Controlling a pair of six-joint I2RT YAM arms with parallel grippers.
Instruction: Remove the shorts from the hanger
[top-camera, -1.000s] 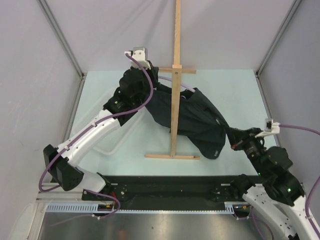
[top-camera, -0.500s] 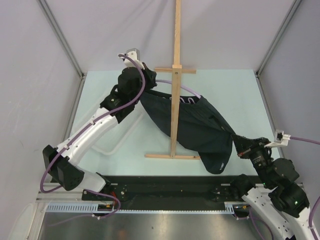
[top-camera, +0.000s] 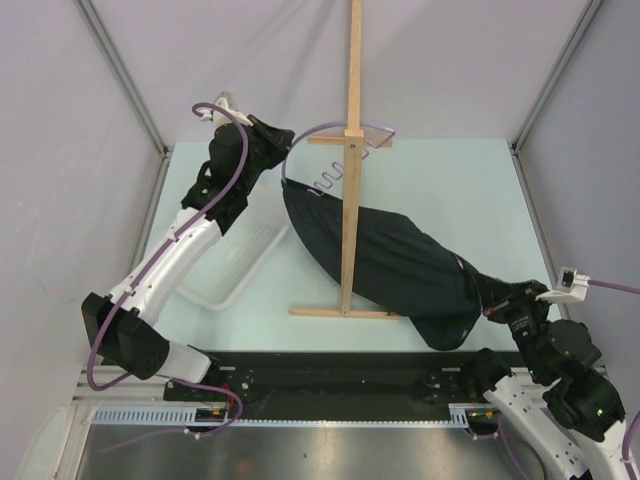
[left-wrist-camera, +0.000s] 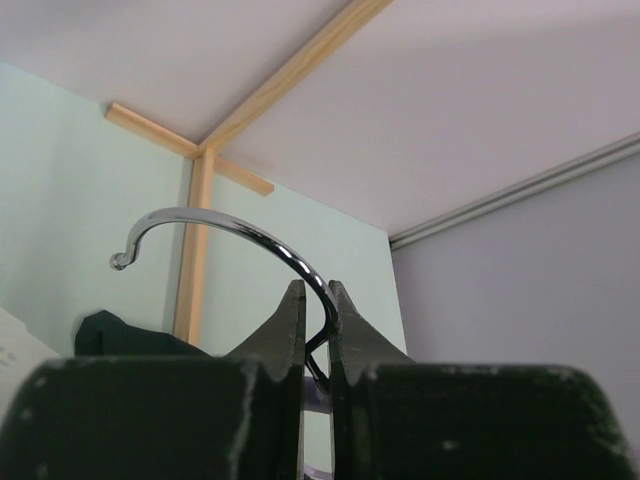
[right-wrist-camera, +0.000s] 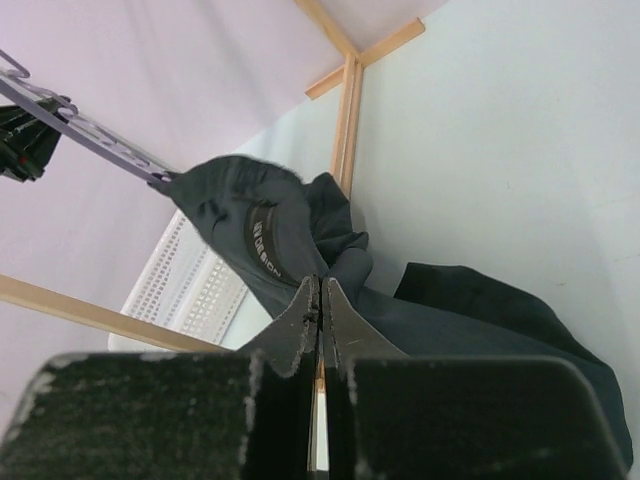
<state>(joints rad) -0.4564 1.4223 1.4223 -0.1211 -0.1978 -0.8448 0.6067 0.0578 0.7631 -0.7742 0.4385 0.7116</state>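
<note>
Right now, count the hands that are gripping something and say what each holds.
2. The left hand, at the far left beside the stand, is shut on the hanger near its hook. The right hand, at the near right, is shut on the shorts.

Hanger (top-camera: 325, 125) behind the shorts (top-camera: 400, 260), shorts stretched rightward across the stand (top-camera: 352, 80), basket (top-camera: 240, 265) left of the stand

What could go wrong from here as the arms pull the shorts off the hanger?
1. The shorts are caught on one end of the hanger; more pull may yank its thin wire out of the left fingers.
2. The fabric runs across the post of the stand, so it might snag or tip it.
3. The right fingers pinch only a fold, which may slip.
</note>
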